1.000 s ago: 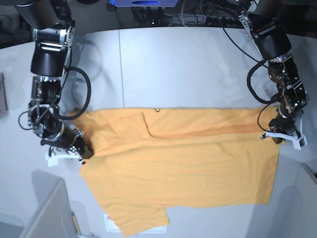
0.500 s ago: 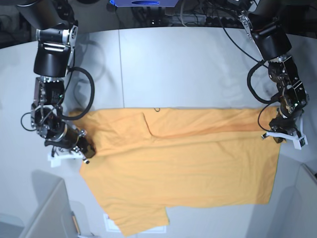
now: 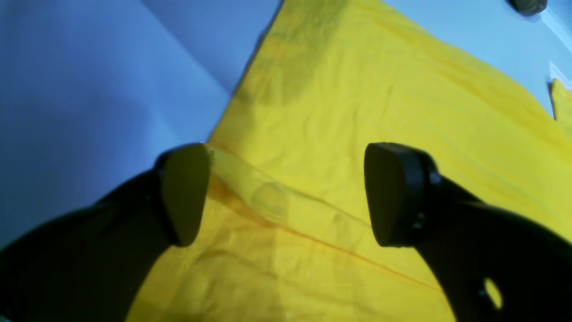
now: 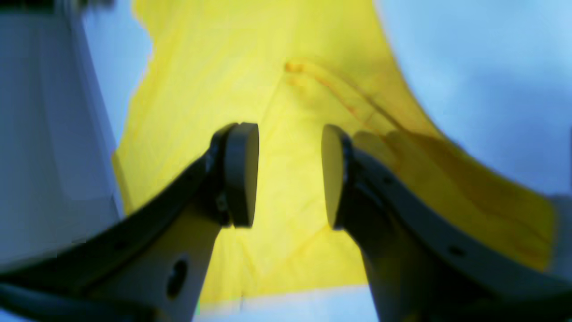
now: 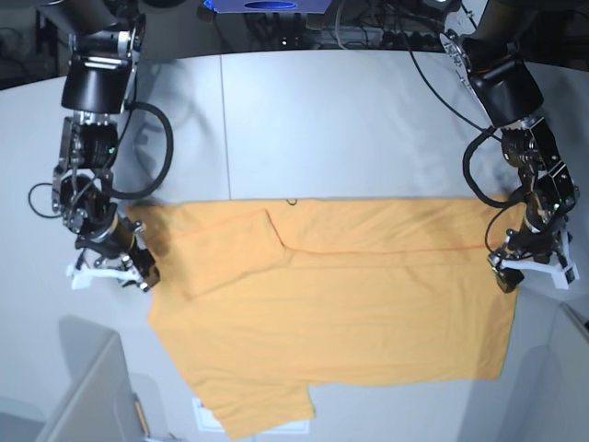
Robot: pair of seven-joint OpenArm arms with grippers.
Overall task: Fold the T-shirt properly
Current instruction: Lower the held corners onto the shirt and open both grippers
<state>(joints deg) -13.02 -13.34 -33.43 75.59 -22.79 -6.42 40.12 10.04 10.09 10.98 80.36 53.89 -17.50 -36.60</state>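
— Where is the T-shirt (image 5: 340, 304) right now?

— Spread flat on the grey table (image 5: 350, 129), stretched wide from left to right, with one layer already doubled over along a crease that runs across its far part. A sleeve hangs toward the near edge at the lower left.

— And your right gripper (image 5: 109, 267), on the scene's left?

— It sits just beside the shirt's left edge. My fingers (image 4: 241, 174) are apart, nothing clamped between them; I see only yellow cloth lying beyond the gap.

— The left gripper (image 5: 532, 267), on the scene's right?

— It hovers over the shirt's right edge. Its fingers (image 3: 393, 192) are spread wide, and a raised ridge of hem (image 3: 277, 197) runs between them, not pinched.

— So which step is this?

— I judge it as the pause between folds: both ends are free, the cloth lies released.

— What does the next move call for?

— Probably closing each pair of fingers on an edge at matching height, then lifting together so the fabric carries over evenly without dragging or twisting.
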